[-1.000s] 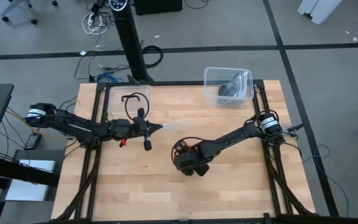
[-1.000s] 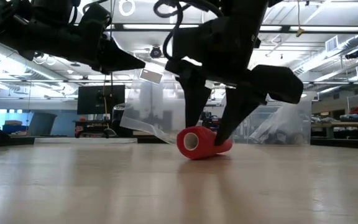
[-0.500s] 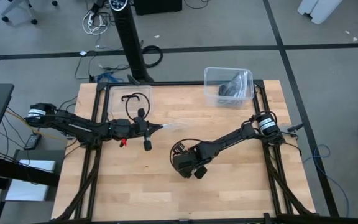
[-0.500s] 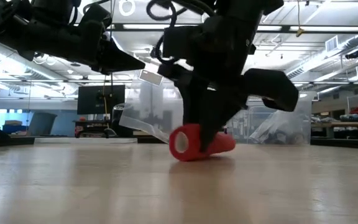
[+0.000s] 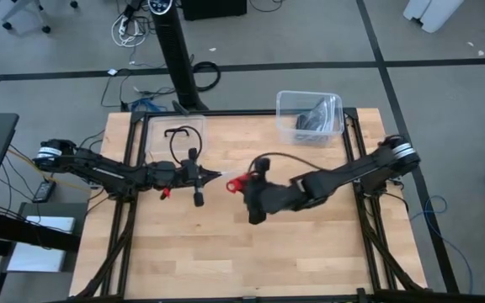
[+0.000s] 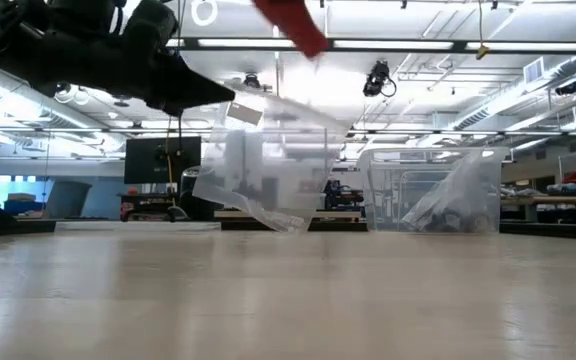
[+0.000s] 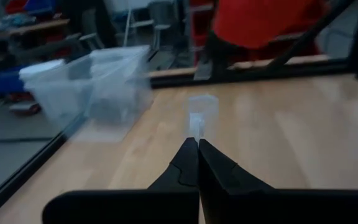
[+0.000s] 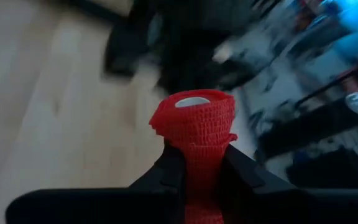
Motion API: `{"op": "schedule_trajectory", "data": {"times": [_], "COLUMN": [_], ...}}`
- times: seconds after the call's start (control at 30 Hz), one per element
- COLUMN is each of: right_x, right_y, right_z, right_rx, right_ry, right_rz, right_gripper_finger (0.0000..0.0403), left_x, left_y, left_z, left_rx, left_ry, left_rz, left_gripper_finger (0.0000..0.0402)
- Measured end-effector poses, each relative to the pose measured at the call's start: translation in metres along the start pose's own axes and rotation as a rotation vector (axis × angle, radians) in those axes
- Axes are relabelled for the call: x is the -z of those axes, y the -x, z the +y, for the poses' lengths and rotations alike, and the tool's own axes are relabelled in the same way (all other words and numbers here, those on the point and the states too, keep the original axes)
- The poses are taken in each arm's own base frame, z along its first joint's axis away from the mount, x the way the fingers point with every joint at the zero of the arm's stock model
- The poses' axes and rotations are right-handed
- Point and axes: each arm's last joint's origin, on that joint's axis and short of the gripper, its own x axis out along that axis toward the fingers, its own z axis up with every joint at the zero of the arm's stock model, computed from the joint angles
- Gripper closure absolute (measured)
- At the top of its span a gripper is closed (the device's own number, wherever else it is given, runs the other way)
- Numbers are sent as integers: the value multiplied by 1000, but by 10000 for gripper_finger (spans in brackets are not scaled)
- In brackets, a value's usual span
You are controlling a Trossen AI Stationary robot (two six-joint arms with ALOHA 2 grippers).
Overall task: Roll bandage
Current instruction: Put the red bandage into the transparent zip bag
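High: right gripper carries the red bandage mid-table toward the left gripper, which pinches the bag open
Low: bandage lifted off the table
Left wrist: fingers closed on bag edge
Right wrist: roll clamped between fingers

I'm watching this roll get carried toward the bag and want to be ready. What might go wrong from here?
1. The right pincer pinches the soft red bandage only near one end, high above the table; it could slip out or unwind.
2. The left pincer holds the clear plastic bag by a thin edge; a nudge from the roll might pull the bag free.
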Motion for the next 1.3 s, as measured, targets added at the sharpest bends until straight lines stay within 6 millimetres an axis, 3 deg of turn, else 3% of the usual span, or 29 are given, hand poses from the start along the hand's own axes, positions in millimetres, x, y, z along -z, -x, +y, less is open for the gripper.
{"op": "schedule_trajectory", "data": {"times": [0.23, 0.83, 1.0, 1.3], "right_x": [1, 16, 14, 13], "right_y": [5, -11, -10, -9], "right_z": [-25, -26, -30, -33], "right_rx": [9, 50, 174, 243], "right_ry": [-172, -230, -250, -342], "right_rz": [-201, -151, -140, -146], "right_gripper_finger": [348, 349, 349, 349], "left_x": [-11, -19, -19, -20], "left_y": [2, 3, 3, 3], "left_z": [-6, -7, -7, -6], "left_rx": [46, 71, 70, 44], "left_ry": [1, 12, 13, 23], "left_rz": [-109, -184, -187, -194], "left_gripper_finger": [402, 402, 402, 402]}}
